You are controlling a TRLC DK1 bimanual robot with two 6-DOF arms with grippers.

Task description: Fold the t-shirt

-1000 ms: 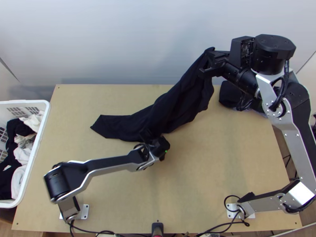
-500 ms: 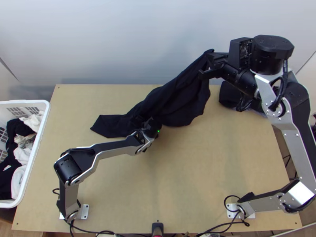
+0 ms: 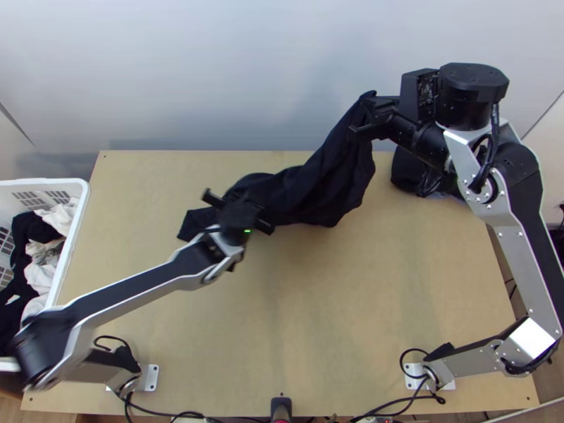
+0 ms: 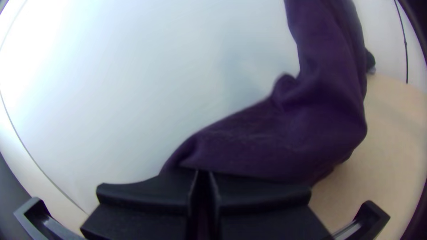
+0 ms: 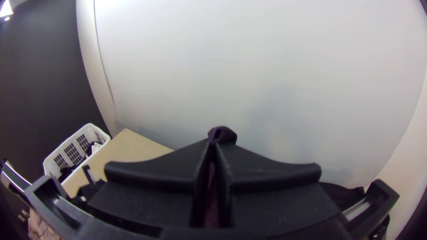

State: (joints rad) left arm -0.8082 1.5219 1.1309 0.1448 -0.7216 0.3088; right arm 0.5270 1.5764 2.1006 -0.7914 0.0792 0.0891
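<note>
Top view showed us the shirt [image 3: 321,190] bunched over the desk's [image 3: 338,303] far side, its raised end pinched in the right hand [image 3: 371,107]; as far as we could tell, the left hand [image 3: 238,210] pinched its lower part.

Black t-shirt [image 3: 324,187], bunched lengthwise in top view; raised end toward 1 o'clock, opposite end toward 9 o'clock.
</note>
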